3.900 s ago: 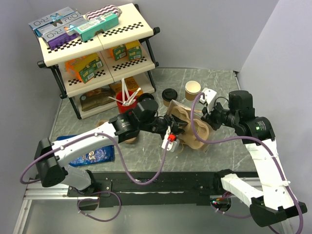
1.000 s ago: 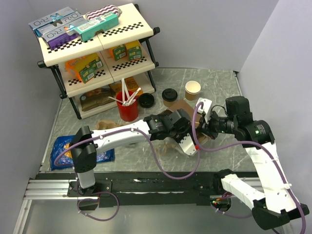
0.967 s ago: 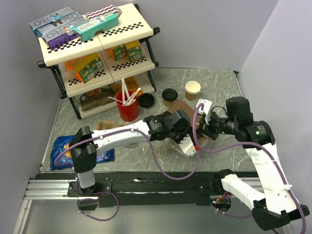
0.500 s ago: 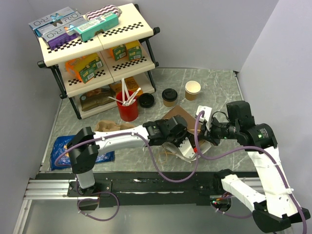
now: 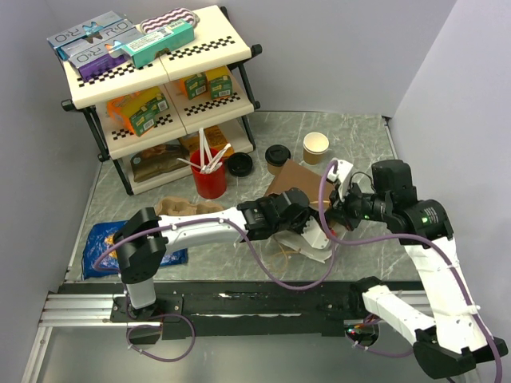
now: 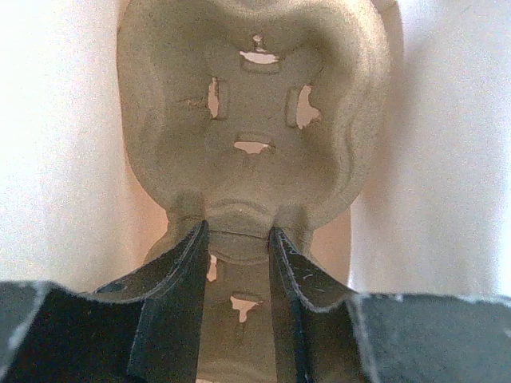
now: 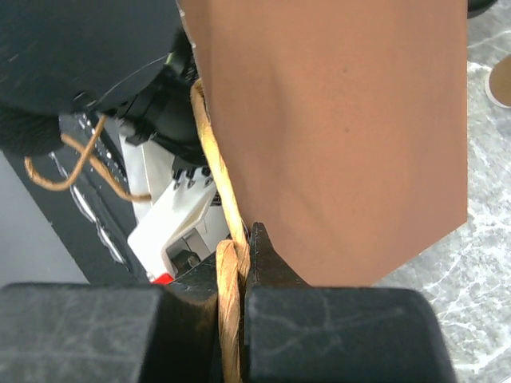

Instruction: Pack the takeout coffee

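Observation:
The takeout coffee (image 5: 277,157), a tan cup with a black lid, stands on the table behind the brown paper bag (image 5: 297,181), and neither gripper touches it. My left gripper (image 6: 235,231) reaches into the bag's mouth and is shut on the middle ridge of a moulded pulp cup carrier (image 6: 255,120). In the top view the bag hides that carrier. My right gripper (image 7: 239,246) is shut on the bag's twisted paper handle (image 7: 215,183), holding the bag (image 7: 343,120) up at its right side.
A lidless tan cup (image 5: 315,148) stands right of the coffee, and a loose black lid (image 5: 239,164) lies to its left. The red cup of white sticks (image 5: 209,182) is next to the shelf rack (image 5: 160,88). A blue snack bag (image 5: 140,251) lies near left.
The bag has shifted and more of its brown side shows. My left arm has pushed farther down into it. The right gripper dipped, then rose again, still on the handle.

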You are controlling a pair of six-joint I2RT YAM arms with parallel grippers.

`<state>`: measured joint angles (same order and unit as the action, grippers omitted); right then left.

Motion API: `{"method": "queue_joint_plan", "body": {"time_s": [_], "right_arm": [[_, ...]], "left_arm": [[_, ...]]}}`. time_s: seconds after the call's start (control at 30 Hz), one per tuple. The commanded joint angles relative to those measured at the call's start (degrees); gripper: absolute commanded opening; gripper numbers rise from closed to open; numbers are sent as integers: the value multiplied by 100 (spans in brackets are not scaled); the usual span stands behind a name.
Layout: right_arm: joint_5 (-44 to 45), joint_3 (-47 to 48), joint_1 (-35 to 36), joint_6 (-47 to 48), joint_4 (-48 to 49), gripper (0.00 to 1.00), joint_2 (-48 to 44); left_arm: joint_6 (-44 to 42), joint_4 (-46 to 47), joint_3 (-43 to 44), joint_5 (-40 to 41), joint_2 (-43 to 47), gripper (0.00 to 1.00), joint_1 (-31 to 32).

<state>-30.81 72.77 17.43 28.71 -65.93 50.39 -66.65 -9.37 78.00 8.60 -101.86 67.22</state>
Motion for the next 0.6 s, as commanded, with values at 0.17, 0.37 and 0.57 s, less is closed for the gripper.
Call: {"method": "queue_joint_plan", "body": {"time_s": [0.17,0.37,0.57], "right_arm": [[233,343,-108,-682,159,0,269],[409,290,-205,-753,221,0,375],[435,580,-223,-709,248,0,436]], "left_arm": [[495,664,-39,563,158,1,37],[531,866,-127,652,237,1,37],[522,735,-83,634,167,1,37]]}}
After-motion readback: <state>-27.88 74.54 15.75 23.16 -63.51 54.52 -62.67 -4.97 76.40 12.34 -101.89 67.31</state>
